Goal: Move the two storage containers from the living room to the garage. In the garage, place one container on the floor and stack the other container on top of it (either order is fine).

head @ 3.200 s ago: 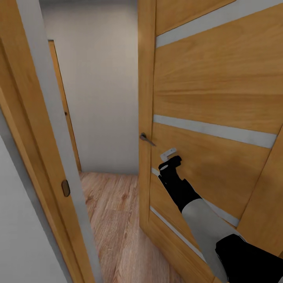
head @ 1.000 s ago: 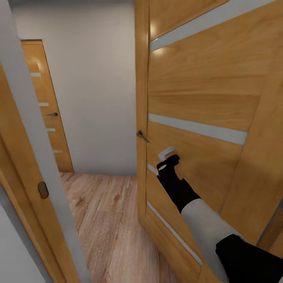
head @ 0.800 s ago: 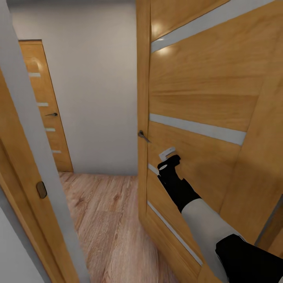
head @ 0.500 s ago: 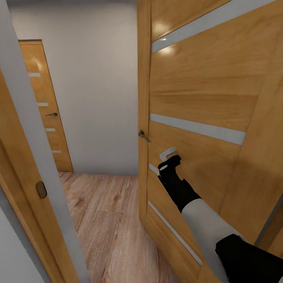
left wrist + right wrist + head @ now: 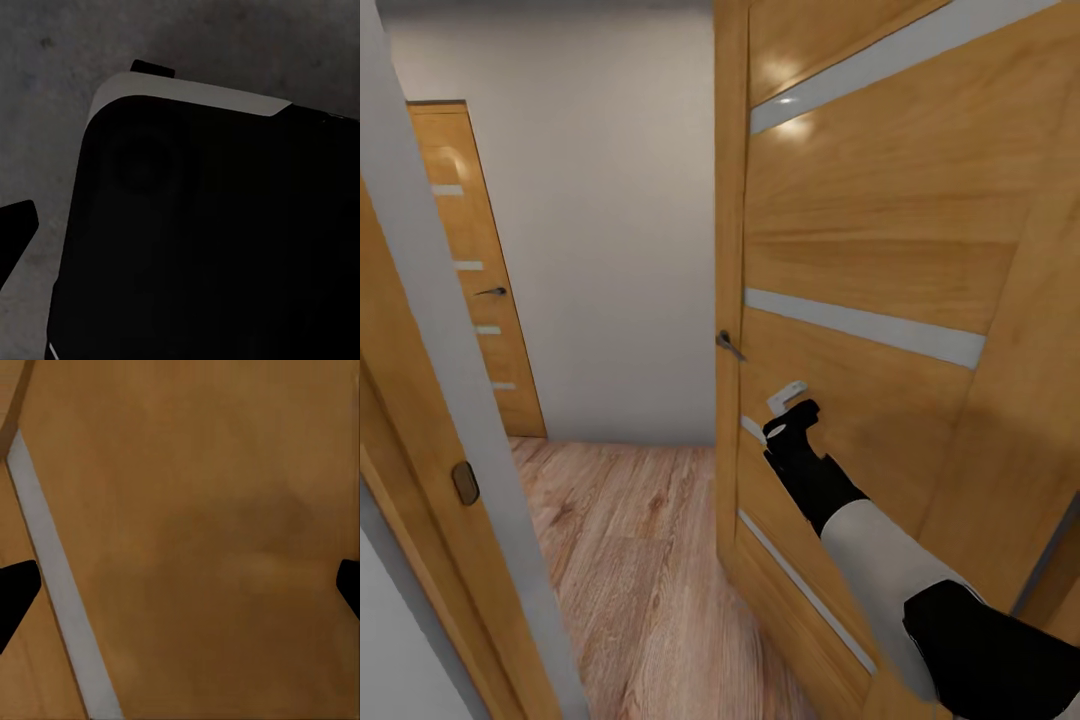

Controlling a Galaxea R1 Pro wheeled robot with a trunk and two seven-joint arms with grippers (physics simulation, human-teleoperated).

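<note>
Right end effector [image 5: 792,402] against smooth wooden door [image 5: 880,260]

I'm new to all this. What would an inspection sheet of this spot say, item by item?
Surface: light wood plank floor running through the doorway.
Job's things: nothing seen.
Clutter: nothing seen.
Grippers: right gripper held up against the face of the open wooden door, fingertips wide apart in the right wrist view and holding nothing; left gripper's one fingertip shows beside a dark rounded body, state unclear.
Cables: nothing seen.
Surroundings: door handle on the open door's edge; door frame close on the left; a second, closed wooden door and a plain pale wall beyond.
</note>
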